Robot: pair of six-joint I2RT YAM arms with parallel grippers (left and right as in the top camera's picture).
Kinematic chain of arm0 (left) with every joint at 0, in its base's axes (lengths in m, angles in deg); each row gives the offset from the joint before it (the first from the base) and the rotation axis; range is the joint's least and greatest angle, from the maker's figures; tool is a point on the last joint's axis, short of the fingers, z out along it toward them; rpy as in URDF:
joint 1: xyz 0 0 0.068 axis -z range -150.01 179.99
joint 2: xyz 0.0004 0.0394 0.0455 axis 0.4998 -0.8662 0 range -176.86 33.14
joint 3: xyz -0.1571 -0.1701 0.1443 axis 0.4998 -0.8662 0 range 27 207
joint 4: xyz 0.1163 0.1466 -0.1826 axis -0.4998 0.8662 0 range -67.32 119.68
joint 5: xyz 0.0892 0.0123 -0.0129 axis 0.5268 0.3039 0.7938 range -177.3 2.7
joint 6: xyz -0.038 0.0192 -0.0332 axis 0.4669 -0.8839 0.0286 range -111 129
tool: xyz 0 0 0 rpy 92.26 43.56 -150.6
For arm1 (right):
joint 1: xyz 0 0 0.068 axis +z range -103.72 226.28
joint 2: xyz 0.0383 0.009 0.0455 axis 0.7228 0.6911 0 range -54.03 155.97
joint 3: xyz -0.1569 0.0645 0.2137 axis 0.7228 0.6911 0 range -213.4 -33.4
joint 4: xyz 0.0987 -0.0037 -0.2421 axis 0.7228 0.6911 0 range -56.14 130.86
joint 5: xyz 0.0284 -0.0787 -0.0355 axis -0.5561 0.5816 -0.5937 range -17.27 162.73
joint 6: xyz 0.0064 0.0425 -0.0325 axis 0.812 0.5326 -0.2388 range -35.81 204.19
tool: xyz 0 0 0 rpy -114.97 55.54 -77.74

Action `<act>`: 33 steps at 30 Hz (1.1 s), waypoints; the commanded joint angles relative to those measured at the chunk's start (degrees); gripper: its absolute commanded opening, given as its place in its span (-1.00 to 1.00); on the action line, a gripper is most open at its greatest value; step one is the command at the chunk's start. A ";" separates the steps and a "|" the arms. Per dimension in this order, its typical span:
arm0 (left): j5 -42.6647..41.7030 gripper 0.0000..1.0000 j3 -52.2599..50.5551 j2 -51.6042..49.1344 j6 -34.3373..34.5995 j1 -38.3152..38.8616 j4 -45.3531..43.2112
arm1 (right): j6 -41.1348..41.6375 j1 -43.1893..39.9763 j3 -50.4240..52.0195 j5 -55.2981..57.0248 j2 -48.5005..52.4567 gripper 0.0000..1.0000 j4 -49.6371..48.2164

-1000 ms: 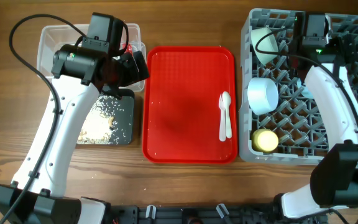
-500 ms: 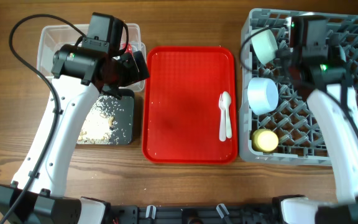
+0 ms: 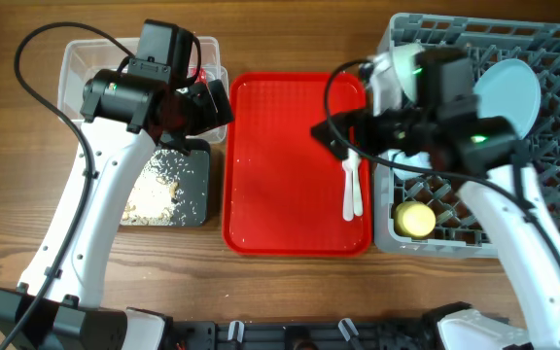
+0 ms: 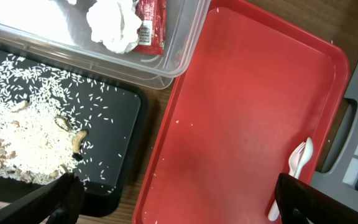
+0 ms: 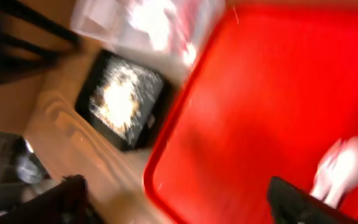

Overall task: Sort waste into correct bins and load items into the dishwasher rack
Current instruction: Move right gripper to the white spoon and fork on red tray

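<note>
White fork and spoon, overhead: only items left on the red tray (image 3: 280,194); right gripper (image 3: 341,139) has swung off the dishwasher rack (image 3: 552,194) to above them.
Left wrist: left gripper (image 4: 179,202) spread, empty; crumpled tissue (image 4: 112,23) in clear tub (image 4: 180,55).
Right wrist: right gripper apart, empty, blurred.

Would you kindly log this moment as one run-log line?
right gripper open near fork and spoon | left gripper open by tub | plate racked
</note>
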State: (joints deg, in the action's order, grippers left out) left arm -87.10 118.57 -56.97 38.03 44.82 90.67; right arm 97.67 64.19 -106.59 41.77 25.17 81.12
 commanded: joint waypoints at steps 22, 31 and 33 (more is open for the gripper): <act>0.96 1.00 0.59 0.42 -0.26 -0.22 0.00 | 18.08 6.78 18.23 28.79 6.97 0.40 3.48; 0.96 1.00 0.59 0.42 -0.26 -0.22 0.02 | 16.35 6.78 18.25 29.31 7.72 0.40 3.67; 0.96 1.00 0.59 0.42 -0.26 -0.22 0.02 | 16.22 6.78 18.25 30.29 7.72 0.40 4.31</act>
State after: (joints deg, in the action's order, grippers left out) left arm -87.10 118.57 -56.97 38.03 44.82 90.67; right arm 114.93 70.88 -88.82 68.75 32.34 84.49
